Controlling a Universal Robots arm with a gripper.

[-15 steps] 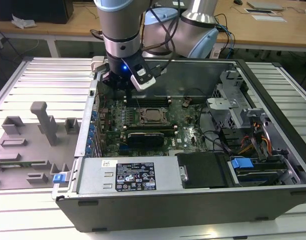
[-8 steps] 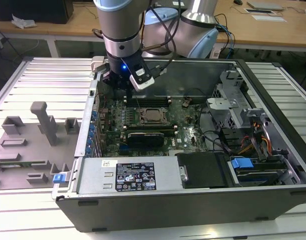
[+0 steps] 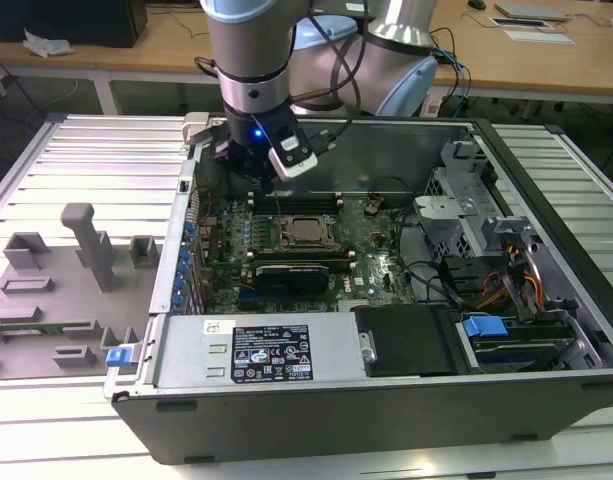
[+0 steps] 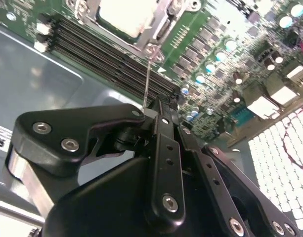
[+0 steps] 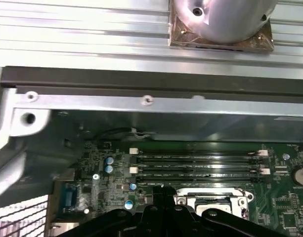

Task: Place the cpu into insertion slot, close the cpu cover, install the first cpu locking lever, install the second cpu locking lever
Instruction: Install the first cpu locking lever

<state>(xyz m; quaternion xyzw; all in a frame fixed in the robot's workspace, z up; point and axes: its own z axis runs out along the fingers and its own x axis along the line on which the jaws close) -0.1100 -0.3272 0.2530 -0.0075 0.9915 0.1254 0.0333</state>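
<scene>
While the black pincer presses its fingers together on a thin steel wire lever, the flat, dull silver cpu lies in the insertion slot under the shiny square-framed cpu cover. In the exterior view the pincer is at eleven o'clock from the slot.

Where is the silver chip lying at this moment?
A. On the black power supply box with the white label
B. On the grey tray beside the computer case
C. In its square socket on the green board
C: in the exterior view the chip lies inside its socket on the green board.
</scene>
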